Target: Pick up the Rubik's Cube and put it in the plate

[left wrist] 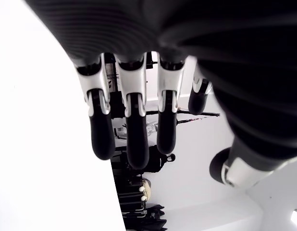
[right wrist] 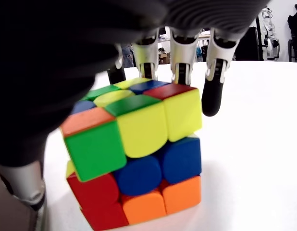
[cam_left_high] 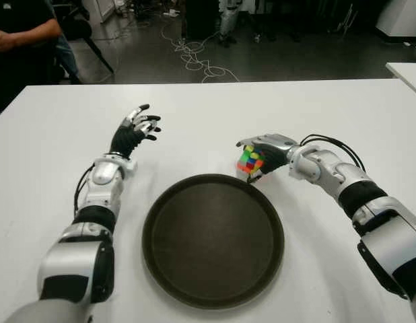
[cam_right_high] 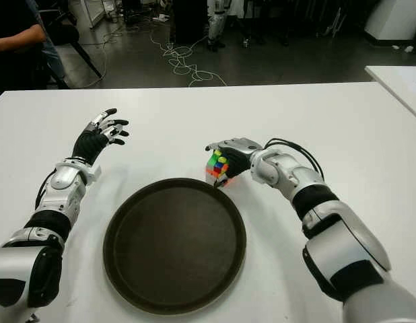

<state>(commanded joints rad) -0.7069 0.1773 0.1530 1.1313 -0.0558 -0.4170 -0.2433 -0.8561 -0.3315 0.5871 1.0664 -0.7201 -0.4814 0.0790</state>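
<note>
A white table point(cam_left_high: 215, 114) fills the eye views, with a dark floor strewn with cables point(cam_left_high: 194, 57) behind it and a seated person point(cam_left_high: 23, 37) at the far left corner. On the table lies a round dark plate point(cam_left_high: 213, 241), empty. Just beyond the plate's far right rim the right hand point(cam_left_high: 265, 156) closes over the Rubik's Cube point(cam_left_high: 249, 161); whether the cube is clear of the table cannot be told. The left hand point(cam_left_high: 135, 131) shows well to the plate's left, fingers spread and holding nothing.

The left wrist view confirms this — straight fingers point(left wrist: 131, 139) with only the room beyond them.

The right wrist view shows the cube from close by: the fingertips point(right wrist: 213, 94) reach over its far top edge and the thumb point(right wrist: 23, 180) stands at the near lower corner, so the hand is clamped on the cube, though the fingers cover little of it.

The risk I see is the shallow hold — the cube could twist or slip out as it is carried across. It also sits close to the plate's raised rim, so a low sideways move might knock the rim and shove the plate.
</note>
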